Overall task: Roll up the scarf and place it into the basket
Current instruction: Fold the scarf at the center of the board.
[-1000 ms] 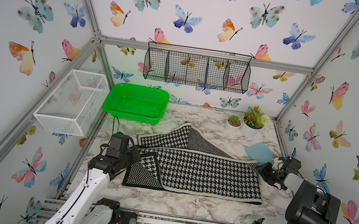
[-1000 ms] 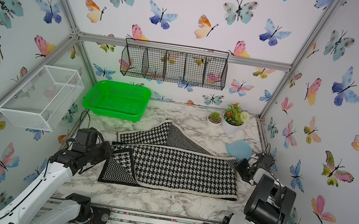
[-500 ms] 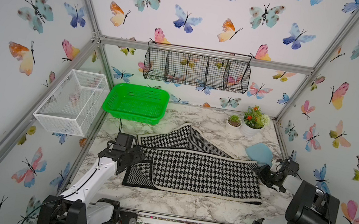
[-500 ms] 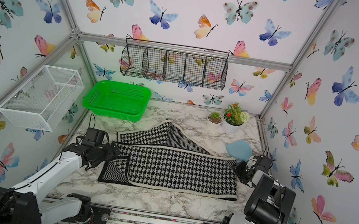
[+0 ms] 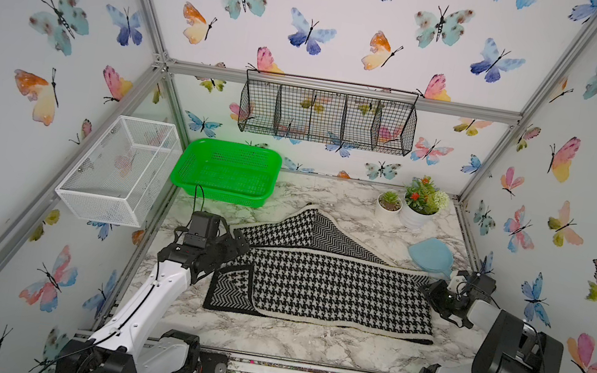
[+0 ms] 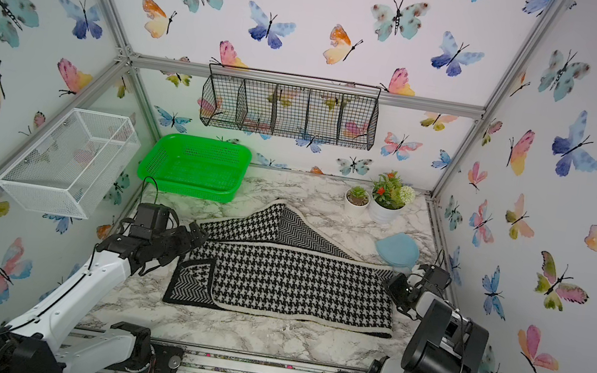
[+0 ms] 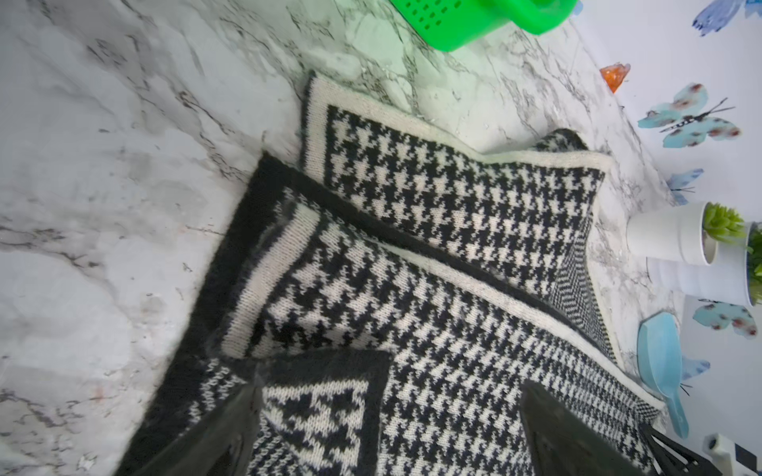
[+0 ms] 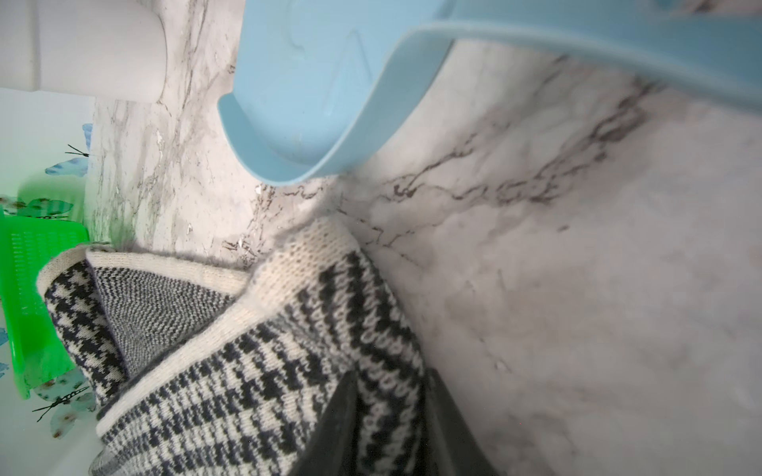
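We see black-and-white houndstooth scarf (image 5: 314, 283) folded flat, left gripper (image 7: 389, 395) spread wide over it, right gripper (image 8: 391, 385) part open around its edge.

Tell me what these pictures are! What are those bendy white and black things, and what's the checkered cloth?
Those are two robot arms, each ending in a pincher called a gripper. Two pictures look down from above; two come from little cameras on the arms' wrists. On the marble table lie a black-and-white scarf, a green basket, a blue scoop and two potted plants. The right gripper is part open around the scarf's end. The left gripper is open over the other end, holding nothing.
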Controlling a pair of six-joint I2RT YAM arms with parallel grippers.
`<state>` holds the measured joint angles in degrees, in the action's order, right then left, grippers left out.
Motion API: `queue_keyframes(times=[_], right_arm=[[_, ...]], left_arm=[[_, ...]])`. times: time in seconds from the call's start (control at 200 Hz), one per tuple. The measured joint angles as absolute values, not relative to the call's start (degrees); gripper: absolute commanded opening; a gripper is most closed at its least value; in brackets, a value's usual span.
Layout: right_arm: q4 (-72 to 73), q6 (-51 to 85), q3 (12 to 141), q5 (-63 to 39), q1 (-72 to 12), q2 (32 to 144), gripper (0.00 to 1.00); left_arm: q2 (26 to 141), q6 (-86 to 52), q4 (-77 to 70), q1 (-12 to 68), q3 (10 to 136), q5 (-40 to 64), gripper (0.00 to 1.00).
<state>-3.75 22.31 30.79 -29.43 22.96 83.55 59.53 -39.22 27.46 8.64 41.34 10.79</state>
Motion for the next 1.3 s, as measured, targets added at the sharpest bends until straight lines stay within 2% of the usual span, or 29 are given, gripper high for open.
queue_keyframes(times=[0.115,0.195,0.215,0.26,0.43,0.526,0.711,0.836,0.886,0.946,1.116,1.301], right_arm=[[-3.38,22.44,30.35,-30.13,23.07,83.37,0.32],[-3.33,22.61,30.0,-30.59,23.18,82.56,0.41],[-3.44,22.72,29.87,-30.63,23.18,82.21,0.49],[-3.77,22.72,29.5,-30.79,23.18,81.03,0.58],[-5.69,23.14,28.67,-30.59,23.18,77.1,0.59],[-5.78,23.99,27.73,-30.59,23.16,76.69,0.5],[-6.33,25.89,26.3,-28.88,20.75,75.81,0.48],[-6.46,26.7,26.28,-27.83,18.06,76.23,0.26],[-6.61,27.55,26.02,-27.59,17.76,76.4,0.09],[-6.94,27.64,25.65,-27.14,17.76,76.25,0.02],[-10.7,27.57,27.22,-25.32,17.67,73.93,0.01],[-15.25,26.35,35.92,-23.99,17.63,74.37,0.01]], left_arm=[[59.57,-39.27,26.59,10.02,40.4,12.91,0.98],[59.88,-39.24,26.17,10.61,40.32,13.69,0.98],[59.96,-39.24,26.0,10.63,40.32,13.93,0.98],[60.07,-39.24,25.76,10.7,40.32,14.37,0.98],[60.12,-39.29,25.41,11.0,40.36,15.44,0.98],[60.12,-39.53,25.1,11.18,40.4,16.1,0.98],[60.14,-39.92,24.58,12.36,41.1,17.34,0.98],[60.16,-40.05,24.05,13.13,41.45,18.35,0.98],[60.16,-40.07,23.94,13.47,41.45,18.46,0.98],[60.16,-40.07,23.83,13.93,41.45,18.52,0.98],[60.29,-40.07,23.18,15.81,41.45,18.52,0.98],[61.65,-40.56,22.13,19.35,41.52,17.91,0.98]])
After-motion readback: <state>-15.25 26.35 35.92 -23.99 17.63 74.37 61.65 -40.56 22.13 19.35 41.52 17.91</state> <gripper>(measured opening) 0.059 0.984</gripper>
